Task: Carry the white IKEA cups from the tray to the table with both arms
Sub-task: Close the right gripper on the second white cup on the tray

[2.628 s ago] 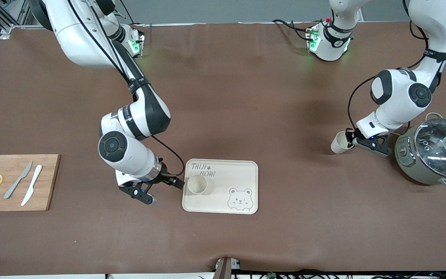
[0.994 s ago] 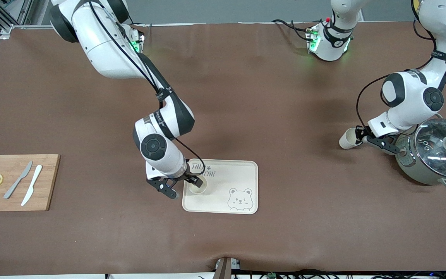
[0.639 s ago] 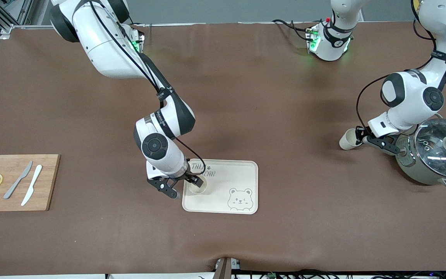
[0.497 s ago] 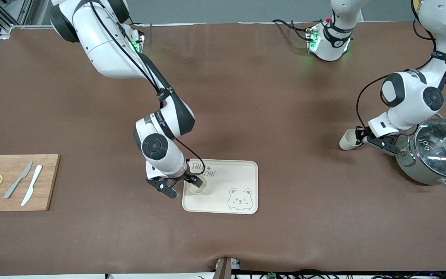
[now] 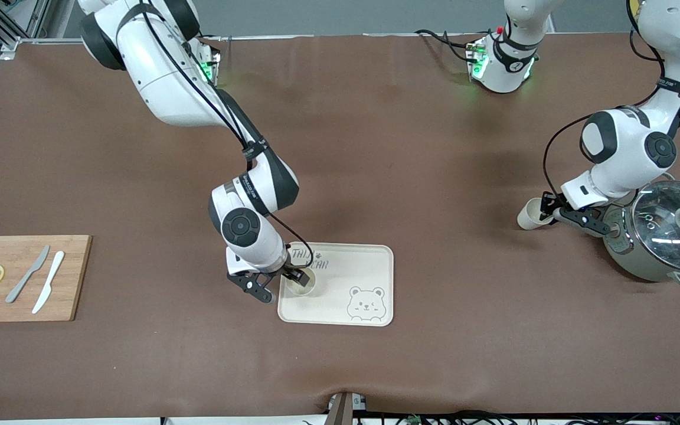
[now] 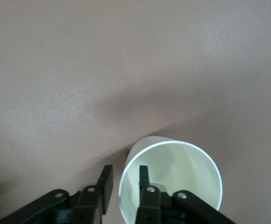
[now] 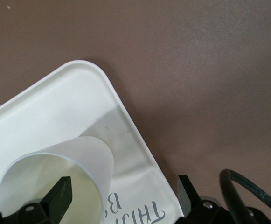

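You see the right gripper (image 5: pixel 278 282) low over the bear-printed tray (image 5: pixel 369 262), seemingly open around one white cup (image 5: pixel 301 283); the left gripper (image 5: pixel 558 213) is letting go of the other cup (image 5: pixel 529 214) beside the lidded cooker (image 5: pixel 659 239).

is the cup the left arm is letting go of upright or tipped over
Upright. The cup stands on the table at the left end effector beside the pot, one finger inside its rim and one outside.

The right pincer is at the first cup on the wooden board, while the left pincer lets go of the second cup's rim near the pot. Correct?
No. The front view shows the first cup at the right pincer standing on the bear-printed tray, not the wooden board. The left pincer does let go of the second cup's rim near the pot.
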### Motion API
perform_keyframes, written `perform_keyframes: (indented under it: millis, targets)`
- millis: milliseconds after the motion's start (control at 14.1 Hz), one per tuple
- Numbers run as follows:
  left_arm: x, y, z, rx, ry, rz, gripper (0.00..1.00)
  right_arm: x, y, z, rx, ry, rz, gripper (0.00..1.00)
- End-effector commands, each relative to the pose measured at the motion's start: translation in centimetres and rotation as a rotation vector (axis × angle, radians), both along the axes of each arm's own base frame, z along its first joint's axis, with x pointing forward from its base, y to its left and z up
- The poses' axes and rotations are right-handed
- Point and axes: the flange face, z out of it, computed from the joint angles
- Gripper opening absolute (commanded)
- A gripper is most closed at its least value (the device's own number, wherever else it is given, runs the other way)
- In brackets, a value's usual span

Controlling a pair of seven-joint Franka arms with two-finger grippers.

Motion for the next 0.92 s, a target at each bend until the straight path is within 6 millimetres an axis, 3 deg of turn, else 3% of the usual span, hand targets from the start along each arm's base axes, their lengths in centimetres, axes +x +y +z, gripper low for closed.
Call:
perform_keyframes:
  millis: [0, 142, 284, 426, 497, 781, 852]
  targets:
    - [0.1, -0.1, 0.1, -0.002, -0.015, -0.004, 0.32, -0.1, 0.4, 0.1, -0.005, -0.014, -0.005, 1.0]
    - [0.1, -0.1, 0.1, -0.002, -0.015, -0.004, 0.33, -0.1, 0.4, 0.1, -0.005, -0.014, -0.007, 1.0]
    - [0.2, -0.1, 0.1, -0.002, -0.015, -0.005, 0.35, -0.1, 0.4, 0.1, -0.004, -0.013, -0.008, 0.84]
    - [0.2, 0.0, 0.6, 0.004, -0.022, -0.002, 0.35, -0.1, 0.4, 0.1, -0.004, -0.013, -0.009, 0.61]
    - [0.2, 0.0, 1.0, 0.008, -0.023, 0.001, 0.35, -0.1, 0.4, 0.1, -0.004, -0.013, -0.009, 0.57]
    - [0.3, -0.2, 2.4, 0.021, -0.005, 0.009, 0.35, -0.2, 0.6, 0.1, -0.003, -0.013, -0.007, 0.21]
    - [0.1, -0.3, 2.5, 0.023, 0.004, 0.008, 0.35, -0.2, 0.6, 0.1, -0.004, -0.013, -0.006, 0.19]
